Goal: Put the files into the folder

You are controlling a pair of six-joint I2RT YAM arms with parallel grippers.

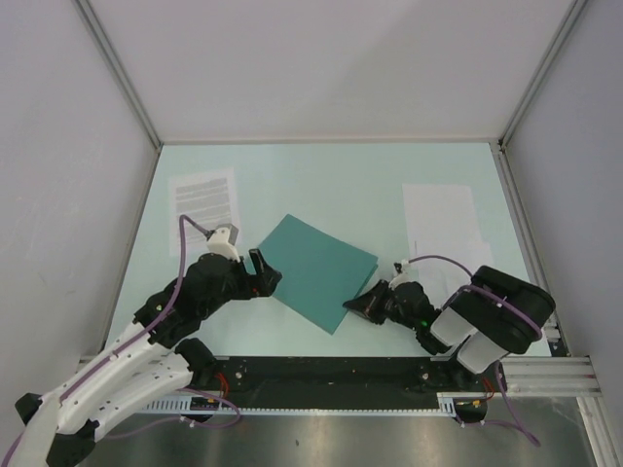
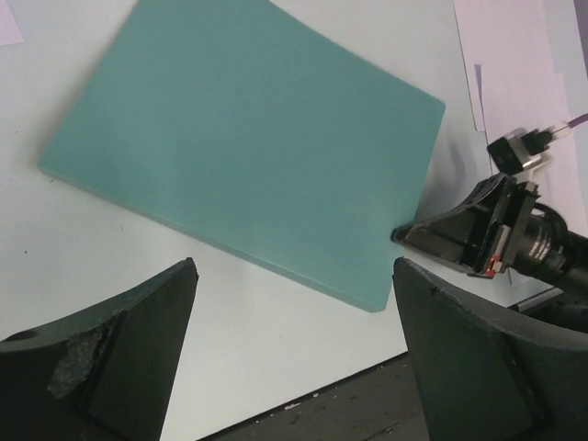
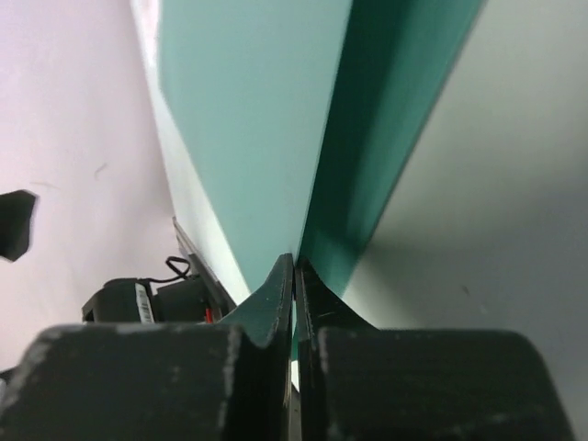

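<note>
The teal folder (image 1: 316,272) lies closed and skewed on the mint table; it also fills the left wrist view (image 2: 248,138). My right gripper (image 1: 354,305) is shut on the folder's near right corner; in the right wrist view its jaws (image 3: 295,276) pinch the thin teal card edge (image 3: 248,138). My left gripper (image 1: 265,272) is open and empty at the folder's left corner, its fingers (image 2: 119,358) wide apart over bare table. The printed sheet (image 1: 204,197) lies far left. The nearly blank sheet (image 1: 443,219) lies far right and shows in the left wrist view (image 2: 514,55).
Grey walls enclose the table on three sides. The dark front rail (image 1: 321,375) runs along the table's near edge, just below the folder's near corner. The right arm's body (image 1: 492,316) sits at the near right, over the blank sheet's lower part.
</note>
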